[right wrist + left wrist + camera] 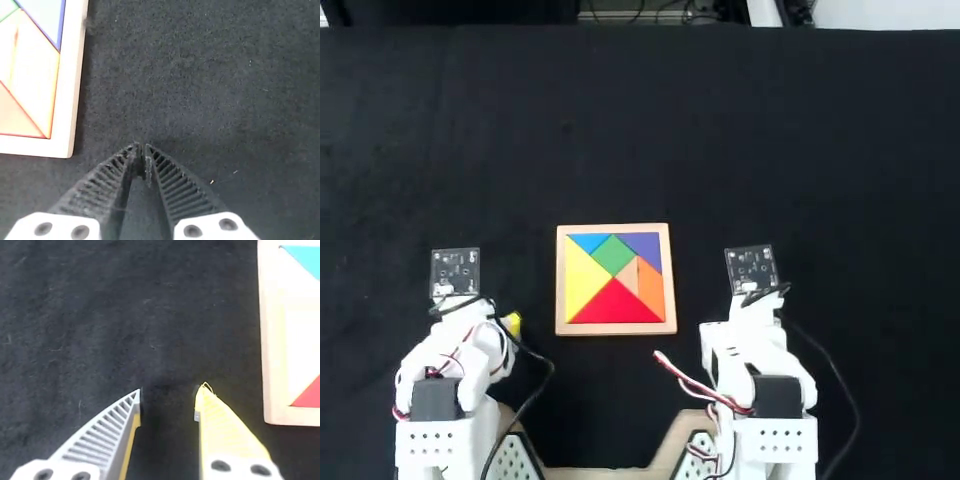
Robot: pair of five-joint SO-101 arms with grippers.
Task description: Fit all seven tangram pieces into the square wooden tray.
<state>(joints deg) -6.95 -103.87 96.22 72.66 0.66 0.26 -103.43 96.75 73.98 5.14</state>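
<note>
Tray (616, 329) looks full, seven pieces (615, 303) seated flat, task seems done; left gripper (170, 390) parted, holding nothing; right gripper (141, 147) pinched together, holding nothing.

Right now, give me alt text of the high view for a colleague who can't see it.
A square wooden tray sits mid-table on black cloth, holding coloured tangram pieces packed together. The left arm and right arm are folded back at the near edge, one on each side of the tray, touching nothing.
</note>
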